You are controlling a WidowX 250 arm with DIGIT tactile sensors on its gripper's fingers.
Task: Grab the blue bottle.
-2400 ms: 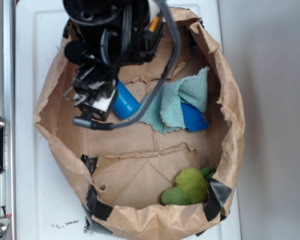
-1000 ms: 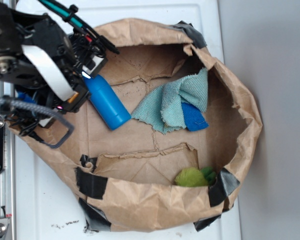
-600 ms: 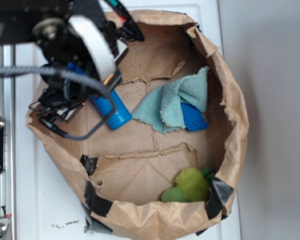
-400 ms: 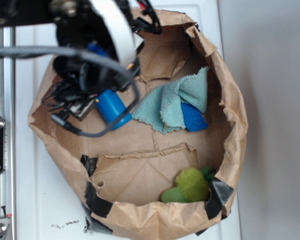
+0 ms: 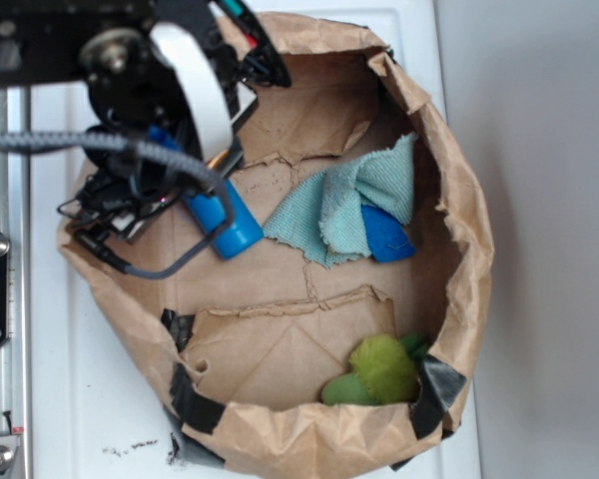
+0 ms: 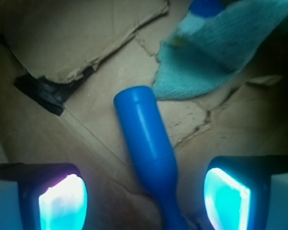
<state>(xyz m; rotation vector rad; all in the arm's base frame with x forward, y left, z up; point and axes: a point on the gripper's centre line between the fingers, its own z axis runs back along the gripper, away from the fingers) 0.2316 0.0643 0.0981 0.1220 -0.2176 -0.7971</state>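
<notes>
From the outside view, a torn brown paper bag (image 5: 459, 200) sits open on the white desk (image 5: 80, 399), its walls folded down so everything lies in a shallow bowl. The robot arm (image 5: 130, 70) hangs over the bag's upper left part and covers most of the blue bottle (image 5: 230, 225); only the wide end sticks out below the arm, lying on the bag floor just left of the teal cloth (image 5: 354, 205). A small darker blue object (image 5: 384, 235) is tucked under the cloth's right fold, and a green plush toy (image 5: 374, 369) rests in the lower right corner, well apart from the bottle. The fingers themselves are hidden here by the arm's body and cables.

The wrist view settles it. The gripper (image 6: 144, 199) is spread wide, with the left finger (image 6: 62, 203) and the right finger (image 6: 228, 199) standing on either side of the bottle (image 6: 146, 143) and touching nothing. The bottle lies flat with its narrow neck toward the camera and its wide base pointing at the cloth (image 6: 216, 52). The neck sits a little right of the middle between the fingers, so closing now would likely catch it near the shoulder, where the smooth plastic could slip
</notes>
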